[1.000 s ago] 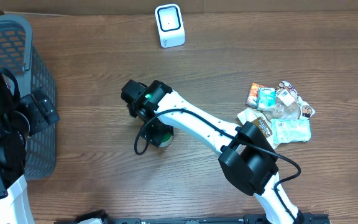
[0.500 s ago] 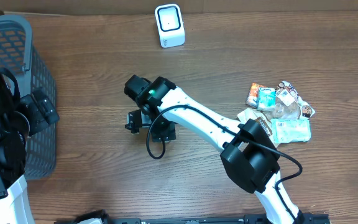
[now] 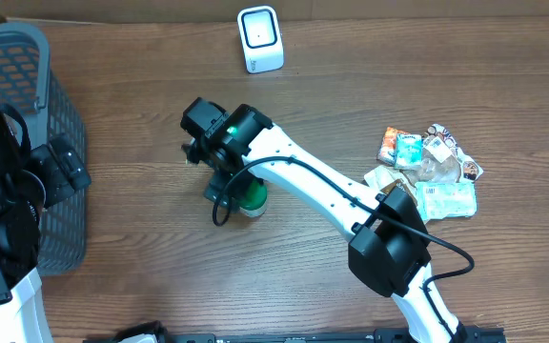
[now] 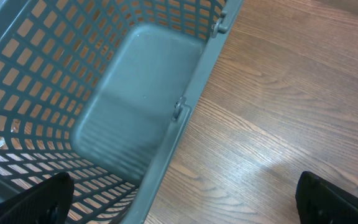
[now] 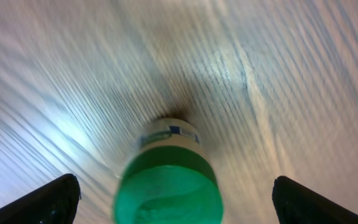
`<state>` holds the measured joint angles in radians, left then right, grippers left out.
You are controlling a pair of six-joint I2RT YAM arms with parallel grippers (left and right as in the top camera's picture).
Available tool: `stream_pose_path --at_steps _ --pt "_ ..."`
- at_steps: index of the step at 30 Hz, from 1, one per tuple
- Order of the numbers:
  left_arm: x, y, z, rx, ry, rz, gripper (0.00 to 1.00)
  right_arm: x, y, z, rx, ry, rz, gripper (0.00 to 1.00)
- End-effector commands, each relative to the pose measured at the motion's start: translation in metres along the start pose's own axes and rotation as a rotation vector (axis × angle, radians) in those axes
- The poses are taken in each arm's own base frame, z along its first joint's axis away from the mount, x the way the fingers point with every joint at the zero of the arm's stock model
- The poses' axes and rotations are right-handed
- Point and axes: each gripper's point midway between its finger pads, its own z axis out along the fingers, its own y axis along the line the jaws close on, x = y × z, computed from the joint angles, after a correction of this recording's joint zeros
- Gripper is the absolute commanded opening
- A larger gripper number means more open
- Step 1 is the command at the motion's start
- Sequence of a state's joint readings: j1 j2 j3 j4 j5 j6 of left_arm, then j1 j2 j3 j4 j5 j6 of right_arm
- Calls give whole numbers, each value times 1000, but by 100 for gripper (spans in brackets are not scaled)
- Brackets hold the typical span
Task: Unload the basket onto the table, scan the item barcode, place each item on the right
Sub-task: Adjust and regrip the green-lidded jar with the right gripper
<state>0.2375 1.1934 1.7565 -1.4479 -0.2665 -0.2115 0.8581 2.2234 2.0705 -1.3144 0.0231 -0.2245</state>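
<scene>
A small green-capped bottle [image 3: 252, 198] stood near the middle of the bench [image 3: 141, 276], apparently on its base with the cap up, directly beneath the right arm. The right fingers [image 5: 42, 202] were spread wide on either side of it and, as far as the wrist view showed, touched nothing. A good pickup would likely call for the fingers to drop squarely past the cap and close on the body without covering the label, so that the barcode could be turned toward the white scanner [image 3: 260, 39] at the far edge of the bench. The cap was bright green and round. A white label with a blue mark showed just below it, but no barcode could be made out and the wrist view was blurred. The smooth rounded body looked liable to slip or tip under an off-centre squeeze. A heap of small packets [image 3: 427, 171] lay well apart to one side. On the other side the left fingers [image 4: 33, 202] hung spread and empty over the rim of a grey mesh basket [image 4: 166, 124].
</scene>
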Motion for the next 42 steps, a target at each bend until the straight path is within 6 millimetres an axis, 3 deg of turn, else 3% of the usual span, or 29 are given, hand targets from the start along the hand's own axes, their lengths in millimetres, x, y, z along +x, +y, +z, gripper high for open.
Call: stream_pose_path --at_steps 1,3,7,11,15,24,32,42 --pt "-5 3 -5 -8 -22 -30 100 -5 -10 -19 -59 -46 534 100" --pt "-5 3 -5 -8 -23 -30 100 3 -19 -11 -53 -16 773 100" --pt "-5 3 -5 -8 -23 -30 100 23 -38 13 46 14 1048 100" --pt "-5 3 -5 -8 -22 -30 100 32 -36 41 55 26 1108 100" --pt "-5 3 -5 -8 -23 -30 100 36 -25 55 0 54 1108 100" --pt "-5 3 -5 -8 -23 -30 100 33 -23 50 -38 57 1081 100" --pt "-5 3 -5 -8 -22 -30 100 24 -16 13 -58 45 1048 100" --pt "-5 3 -5 -8 -23 -30 100 45 8 29 19 116 993 96"
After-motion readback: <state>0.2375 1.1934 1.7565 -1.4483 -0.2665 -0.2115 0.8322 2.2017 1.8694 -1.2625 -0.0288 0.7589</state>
